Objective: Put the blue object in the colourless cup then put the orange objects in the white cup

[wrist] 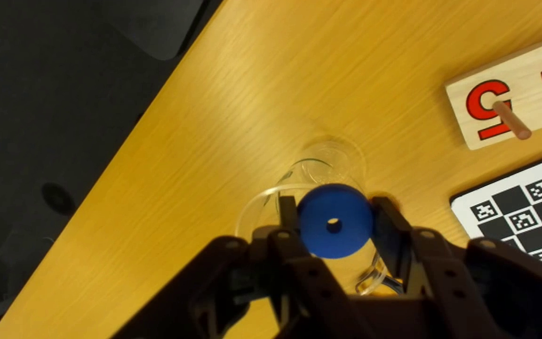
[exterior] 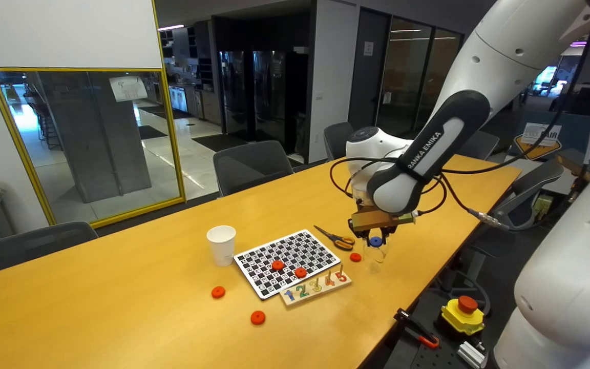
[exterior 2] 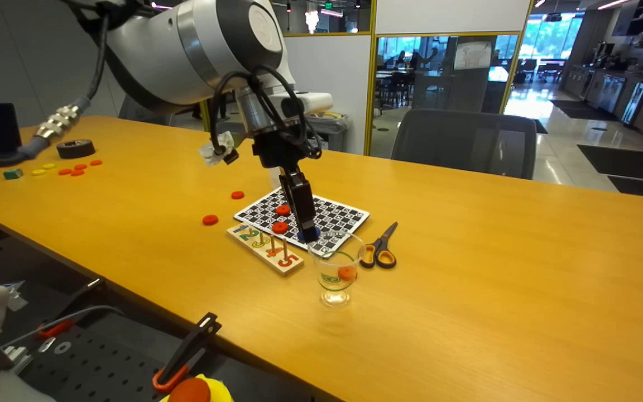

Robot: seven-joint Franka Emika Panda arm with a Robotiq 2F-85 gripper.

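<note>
My gripper [wrist: 331, 214] is shut on the blue object [wrist: 334, 235], a round disc with a centre hole. It holds the disc at about rim height of the colourless cup [exterior 2: 335, 285], over or beside its opening; I cannot tell exactly. The blue object also shows in both exterior views [exterior: 375, 242] [exterior 2: 316, 233]. The white cup [exterior: 222, 246] stands upright behind the checkerboard's far corner and is mostly hidden in an exterior view. Orange objects lie on the checkerboard [exterior: 277, 265] [exterior: 300, 272], on the table [exterior: 218, 292] [exterior: 257, 318], and near the colourless cup [exterior: 355, 257].
The checkerboard [exterior: 295, 248] lies mid-table. A numbered peg board [exterior: 315, 288] with upright pegs sits along its near edge. Closed scissors [exterior: 338, 240] lie beside it. A black tape roll [exterior 2: 76, 148] and small yellow [exterior 2: 38, 172] and orange pieces [exterior 2: 77, 172] lie farther off.
</note>
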